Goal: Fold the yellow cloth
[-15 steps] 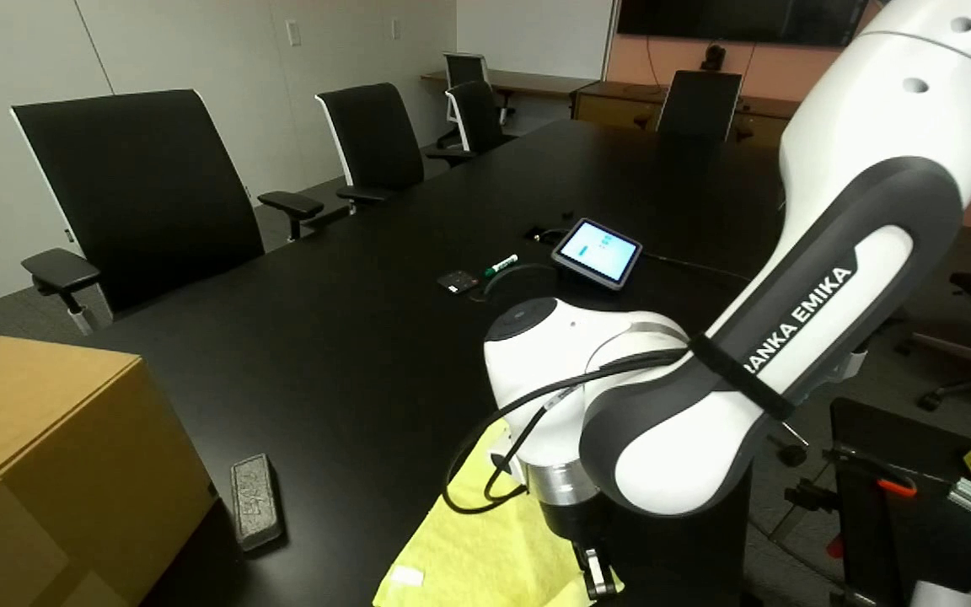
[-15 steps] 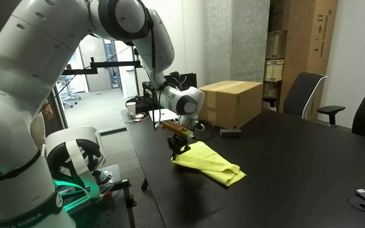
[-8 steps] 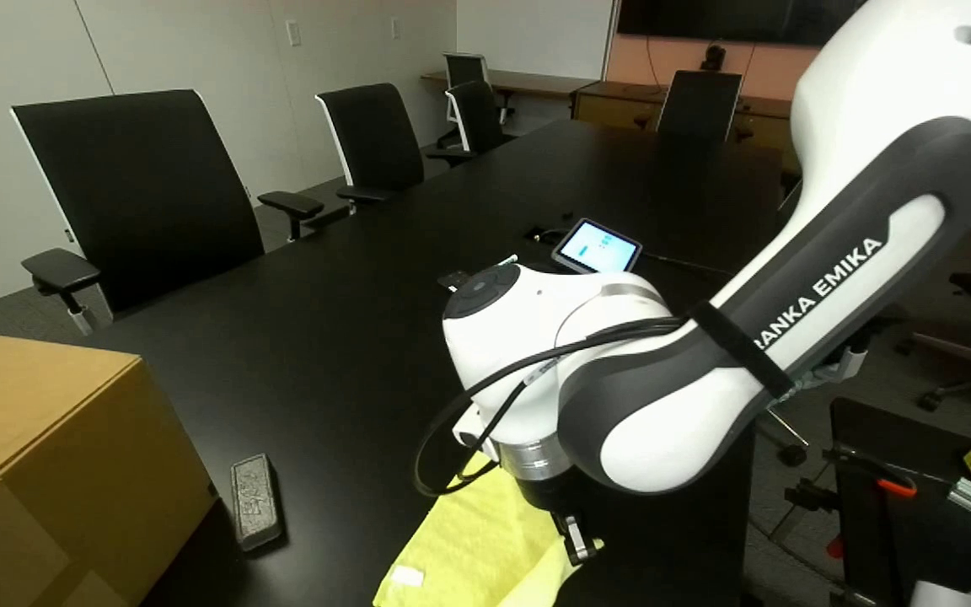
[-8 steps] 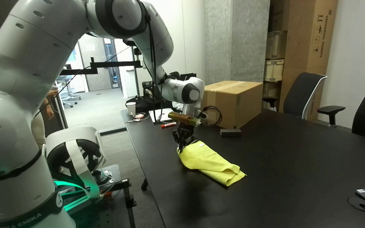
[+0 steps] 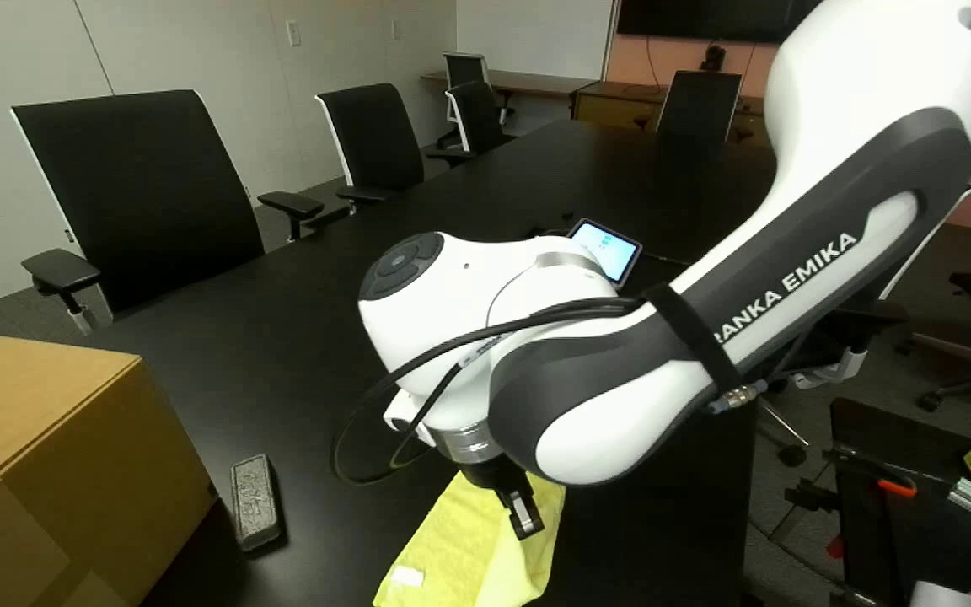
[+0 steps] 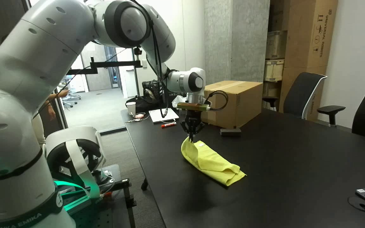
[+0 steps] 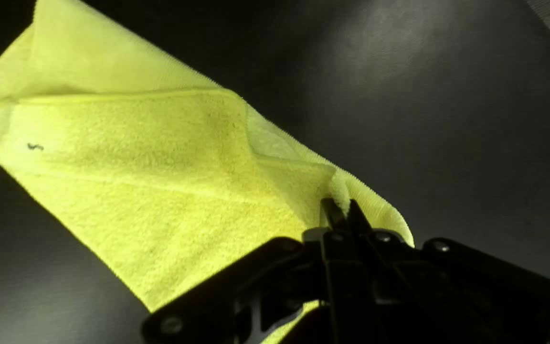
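Observation:
The yellow cloth (image 6: 217, 164) lies on the black table, partly doubled over, with layered folds at the end away from my gripper. My gripper (image 6: 191, 138) is shut on one edge of it and holds that edge raised off the table, so the fabric curls upward beneath the fingertips. In the wrist view, a pinched fold of the cloth (image 7: 160, 143) rises between the two fingertips of the gripper (image 7: 343, 204). A white label shows on the cloth (image 5: 452, 548) in an exterior view, where the arm covers part of the fabric and the frame cuts off its near end.
A large cardboard box (image 6: 233, 103) and a dark grey block (image 5: 255, 503) stand on the table beyond the cloth. A tablet (image 5: 608, 251) sits farther along the table. A red marker (image 6: 168, 125) and a white cup (image 6: 131, 108) are near the table's edge.
My gripper has lifted the cloth's held edge and carried it across, toward the box and the rest of the fabric. The far folded end stays in place. The jaws have stayed shut.

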Controlling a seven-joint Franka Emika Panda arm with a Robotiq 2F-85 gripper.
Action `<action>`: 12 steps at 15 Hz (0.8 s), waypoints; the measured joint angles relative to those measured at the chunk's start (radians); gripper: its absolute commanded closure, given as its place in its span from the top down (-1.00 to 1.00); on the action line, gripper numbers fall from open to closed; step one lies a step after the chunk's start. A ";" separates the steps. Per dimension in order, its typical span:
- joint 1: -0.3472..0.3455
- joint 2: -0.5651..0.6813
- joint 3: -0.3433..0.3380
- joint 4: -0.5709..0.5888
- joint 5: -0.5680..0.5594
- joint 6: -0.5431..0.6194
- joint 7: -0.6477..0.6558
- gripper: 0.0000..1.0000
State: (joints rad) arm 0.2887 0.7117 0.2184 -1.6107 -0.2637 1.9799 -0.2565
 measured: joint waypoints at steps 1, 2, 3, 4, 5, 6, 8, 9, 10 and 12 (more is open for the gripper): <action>0.016 0.022 -0.002 0.042 -0.026 -0.019 -0.013 -0.97; 0.034 0.048 -0.004 0.085 -0.051 -0.037 -0.026 -0.97; 0.051 0.074 -0.006 0.129 -0.075 -0.054 -0.042 -0.98; 0.069 0.101 -0.008 0.172 -0.096 -0.071 -0.059 -0.98; 0.088 0.128 -0.011 0.214 -0.118 -0.085 -0.077 -0.98; 0.106 0.155 -0.014 0.255 -0.141 -0.098 -0.096 -0.98; 0.142 0.208 -0.024 0.333 -0.187 -0.120 -0.136 -0.98; 0.160 0.235 -0.032 0.370 -0.207 -0.128 -0.155 -0.98; 0.176 0.260 -0.039 0.406 -0.227 -0.133 -0.173 -0.98; 0.207 0.305 -0.051 0.474 -0.261 -0.143 -0.206 -0.98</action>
State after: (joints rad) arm 0.4959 1.0166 0.1669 -1.1372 -0.5248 1.8374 -0.4629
